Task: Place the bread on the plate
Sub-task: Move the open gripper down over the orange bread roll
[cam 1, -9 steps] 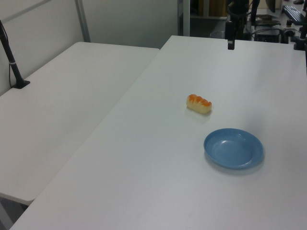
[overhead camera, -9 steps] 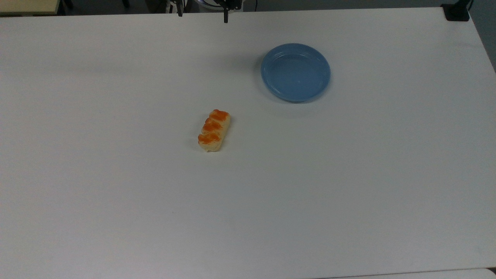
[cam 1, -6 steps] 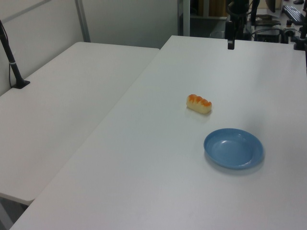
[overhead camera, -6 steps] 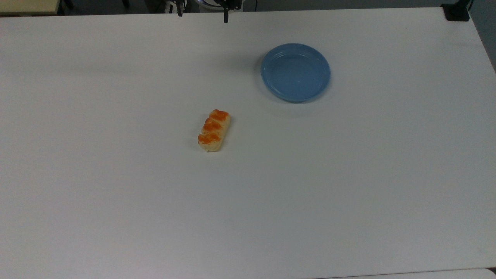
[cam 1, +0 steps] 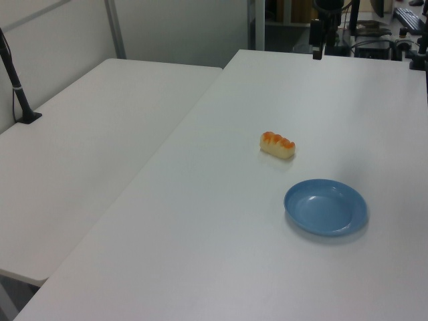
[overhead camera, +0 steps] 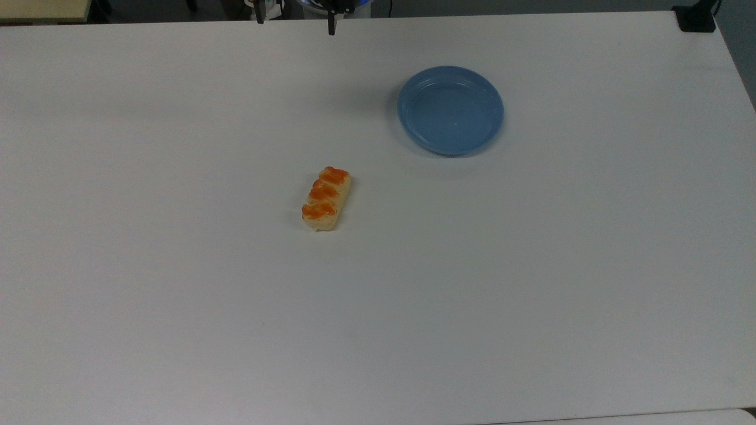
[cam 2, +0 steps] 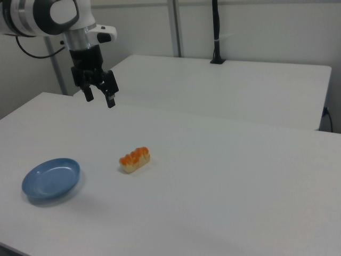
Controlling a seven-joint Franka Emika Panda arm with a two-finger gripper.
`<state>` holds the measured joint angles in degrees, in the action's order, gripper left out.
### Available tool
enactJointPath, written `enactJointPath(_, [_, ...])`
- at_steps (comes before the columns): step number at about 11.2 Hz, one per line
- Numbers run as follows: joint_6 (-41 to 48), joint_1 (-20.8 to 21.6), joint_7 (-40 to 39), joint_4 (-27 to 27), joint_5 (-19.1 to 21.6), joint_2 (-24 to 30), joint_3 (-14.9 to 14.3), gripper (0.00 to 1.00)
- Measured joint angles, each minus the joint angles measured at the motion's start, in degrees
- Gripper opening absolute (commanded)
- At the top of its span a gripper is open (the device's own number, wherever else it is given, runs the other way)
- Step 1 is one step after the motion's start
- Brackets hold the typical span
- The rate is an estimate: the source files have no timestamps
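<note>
Bread (overhead camera: 326, 198) flat on white counter (overhead camera: 177, 295), glazed bumps up, near middle. Plate (overhead camera: 450, 110) well apart, up and to the top view's right; bare inside. End effector (cam 2: 99, 97) high above counter's far edge at the right view's left, fingers spread open, gripping nothing. Well apart from bread and plate.

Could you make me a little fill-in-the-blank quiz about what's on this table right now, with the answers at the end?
1. The bread lies on the white ____, not on the plate.
2. The plate's colour is ____.
3. The tool hangs in the air with its fingers ____, holding nothing.
4. The bread's glazed top has ____ orange bumps.

Missing words: table; blue; open; three
</note>
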<state>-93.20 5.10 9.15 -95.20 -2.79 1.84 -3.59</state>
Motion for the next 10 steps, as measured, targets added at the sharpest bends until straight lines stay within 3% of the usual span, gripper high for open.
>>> enactJointPath(6, [-3.81,-0.01,-0.01,0.24,0.00,-3.42,0.35,1.00])
enactJointPath(10, [-12.33,-0.66,0.04,3.75,0.00,-11.71,0.06,1.00])
